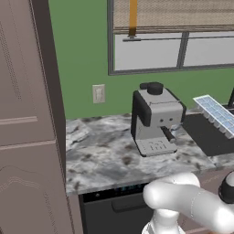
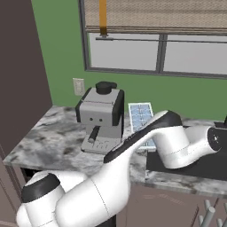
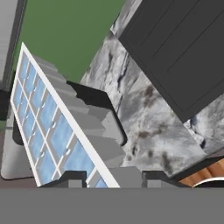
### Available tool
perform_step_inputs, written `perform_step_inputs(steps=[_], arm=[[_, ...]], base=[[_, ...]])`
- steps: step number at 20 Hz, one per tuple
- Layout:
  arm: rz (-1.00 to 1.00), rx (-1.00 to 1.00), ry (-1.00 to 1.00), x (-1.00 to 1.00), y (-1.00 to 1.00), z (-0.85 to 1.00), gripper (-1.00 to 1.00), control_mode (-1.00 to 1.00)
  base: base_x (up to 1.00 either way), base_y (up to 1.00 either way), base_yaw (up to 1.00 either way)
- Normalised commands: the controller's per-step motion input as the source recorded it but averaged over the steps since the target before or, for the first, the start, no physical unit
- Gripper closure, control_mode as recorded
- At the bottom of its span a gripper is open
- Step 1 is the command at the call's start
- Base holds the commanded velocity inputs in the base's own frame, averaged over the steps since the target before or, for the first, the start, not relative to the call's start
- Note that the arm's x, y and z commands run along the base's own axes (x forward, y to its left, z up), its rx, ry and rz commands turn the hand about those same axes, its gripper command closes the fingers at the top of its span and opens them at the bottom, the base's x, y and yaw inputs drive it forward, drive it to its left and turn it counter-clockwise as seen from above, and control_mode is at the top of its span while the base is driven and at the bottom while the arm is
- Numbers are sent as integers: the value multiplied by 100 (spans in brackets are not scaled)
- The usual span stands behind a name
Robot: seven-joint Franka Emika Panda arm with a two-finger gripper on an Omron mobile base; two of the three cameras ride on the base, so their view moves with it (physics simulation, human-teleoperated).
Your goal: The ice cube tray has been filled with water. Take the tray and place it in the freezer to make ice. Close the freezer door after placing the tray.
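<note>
A grey-and-white mottled stone worktop (image 1: pixel 100 160) runs along a green wall (image 1: pixel 77 55). On it stands a boxy silver-grey espresso machine (image 1: pixel 155 119) with black side panels and a round black knob on top, its drip grate facing forward. Just beside the machine, toward the right of the left base view, a flat black rectangular sink (image 1: pixel 208 132) lies set into the stone. A pale cream wall socket plate (image 1: pixel 98 93) sits on the wall behind the machine. Above it is a grey-framed window (image 1: pixel 173 50) with a woven tan blind (image 2: pixel 155 15) and an orange strap. A tall brown wooden cabinet (image 1: pixel 27 137) borders the worktop's end, and a dark appliance front (image 1: pixel 114 205) sits under the edge.
</note>
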Motion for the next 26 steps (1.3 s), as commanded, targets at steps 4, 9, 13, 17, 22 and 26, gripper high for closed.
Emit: perform_step_inputs(steps=[4,9,13,17,22,26], arm=[[4,0,-1,-48,65,10,100,-100],[3,0,-4,-49,78,10,100,-100],[0,0,-5,-39,84,17,100,-100],[0,0,-1,-15,94,13,100,-100],[0,-3,0,5,100,1,100,-100],[0,-5,2,5,80,0,100,-100]], base=[[0,0,0],[0,0,0],[0,0,0],[0,0,0],[0,0,0],[0,0,0]])
